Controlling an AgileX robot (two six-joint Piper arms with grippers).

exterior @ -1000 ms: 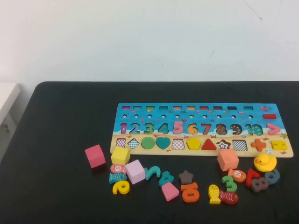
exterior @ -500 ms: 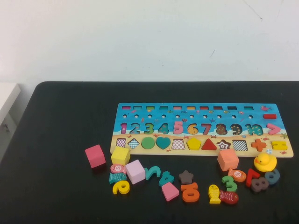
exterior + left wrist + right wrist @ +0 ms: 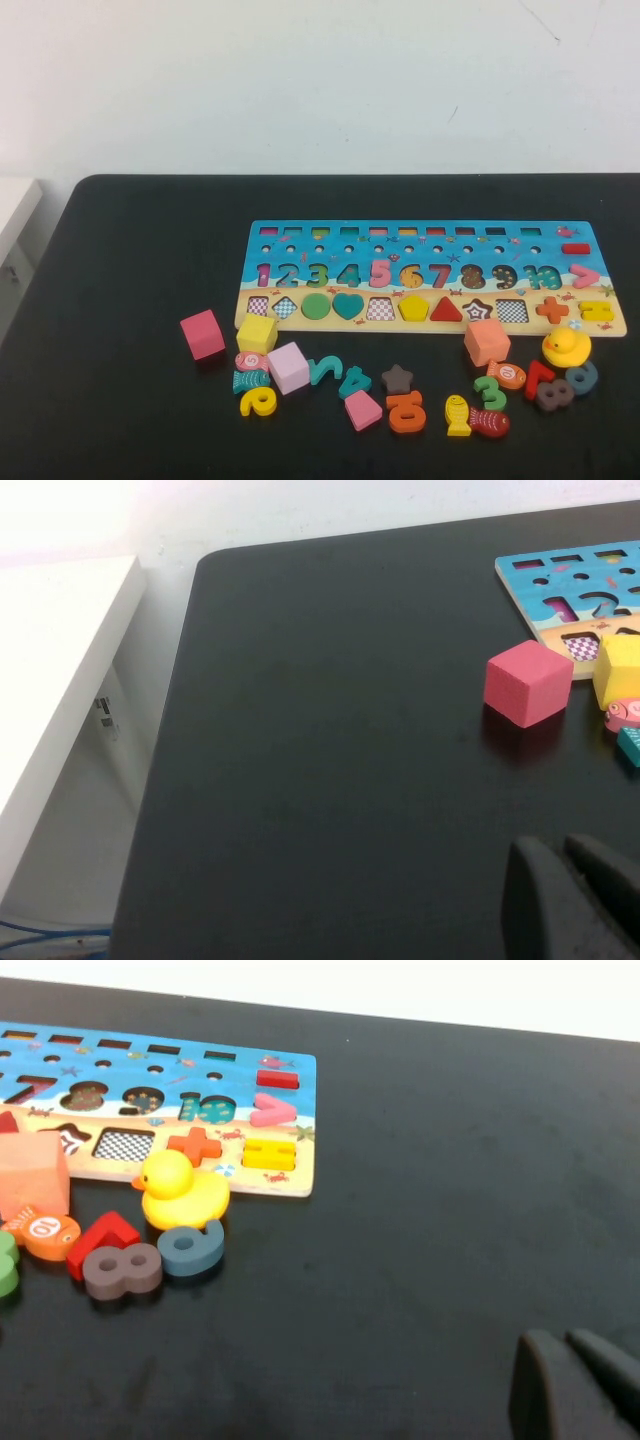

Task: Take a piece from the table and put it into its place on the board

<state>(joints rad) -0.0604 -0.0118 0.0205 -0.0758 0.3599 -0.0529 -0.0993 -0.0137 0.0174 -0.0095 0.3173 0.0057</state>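
High view shows the board (image 3: pixel 430 275) at centre, loose pieces below it; no arm appears. Left gripper (image 3: pixel 575 900) and right gripper (image 3: pixel 570 1385) hover well above the table, fingers seemingly pressed together. The pink cube (image 3: pixel 203 334) looks light, rigid; grasp opposite flat faces.

The puzzle board (image 3: pixel 430 275) lies toward the table's (image 3: pixel 130 420) far right — loose pieces strewn along its near edge, a cube (image 3: pixel 203 334) leftmost, a duck (image 3: pixel 566 346) rightmost. Both grippers sit out of the high view — left gripper (image 3: pixel 575 900) well away from the cube, right gripper (image 3: pixel 575 1385) well away from the duck.
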